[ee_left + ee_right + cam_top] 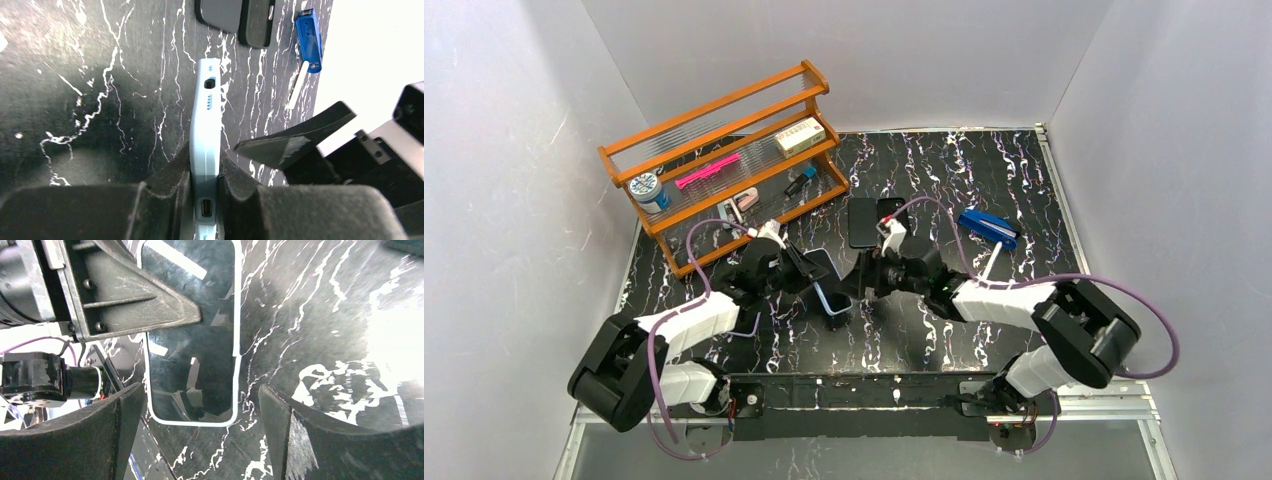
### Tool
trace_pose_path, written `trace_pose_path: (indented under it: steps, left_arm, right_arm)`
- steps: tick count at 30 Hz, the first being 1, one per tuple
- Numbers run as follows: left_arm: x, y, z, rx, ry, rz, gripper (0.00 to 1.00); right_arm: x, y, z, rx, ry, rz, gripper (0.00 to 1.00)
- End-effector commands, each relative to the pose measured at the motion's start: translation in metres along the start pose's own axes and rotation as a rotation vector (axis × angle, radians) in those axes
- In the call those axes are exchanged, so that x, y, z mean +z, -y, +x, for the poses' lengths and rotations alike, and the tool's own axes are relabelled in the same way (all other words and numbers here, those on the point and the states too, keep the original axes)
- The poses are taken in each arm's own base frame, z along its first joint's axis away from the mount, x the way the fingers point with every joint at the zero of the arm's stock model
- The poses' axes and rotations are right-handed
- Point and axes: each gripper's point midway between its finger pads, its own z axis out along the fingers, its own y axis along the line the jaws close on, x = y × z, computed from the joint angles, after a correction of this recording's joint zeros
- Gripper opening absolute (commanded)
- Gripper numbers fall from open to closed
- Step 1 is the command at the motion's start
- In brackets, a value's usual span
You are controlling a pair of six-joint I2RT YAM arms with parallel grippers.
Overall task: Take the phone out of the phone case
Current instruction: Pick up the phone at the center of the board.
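A phone in a light blue case (pixel 832 297) stands on its edge over the middle of the table. My left gripper (pixel 812 274) is shut on it. In the left wrist view the fingers (pixel 170 175) clamp both faces of the case (pixel 206 115) near the middle of its long side. My right gripper (pixel 864 284) is open just right of the case. In the right wrist view the phone's dark screen (pixel 192 340), framed by the pale case rim, lies ahead of the open right gripper (pixel 200 430), with the left gripper's finger (pixel 135 300) across it.
Two dark phone-like slabs (pixel 869 220) lie behind the grippers and also show in the left wrist view (pixel 220 12). A blue stapler (pixel 989 228) and a white stick (pixel 991 262) lie at the right. A wooden rack (pixel 724 160) with small items stands at the back left.
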Motion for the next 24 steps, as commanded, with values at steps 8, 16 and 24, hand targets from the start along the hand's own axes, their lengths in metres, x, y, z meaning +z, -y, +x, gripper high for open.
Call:
trace_pose_path:
  steps: [8, 16, 24]
  left_arm:
    - [-0.030, 0.067, -0.032, 0.125, 0.116, 0.248, 0.00]
    - [-0.056, 0.115, -0.043, 0.120, 0.146, 0.433, 0.00]
    - [-0.076, 0.138, -0.036, 0.204, 0.111, 0.539, 0.00]
  right_arm:
    - [-0.038, -0.011, -0.029, -0.026, 0.085, -0.110, 0.94]
    - [-0.062, -0.015, -0.039, 0.015, 0.088, -0.250, 0.90]
    - [-0.074, -0.044, -0.037, -0.142, 0.037, -0.408, 0.81]
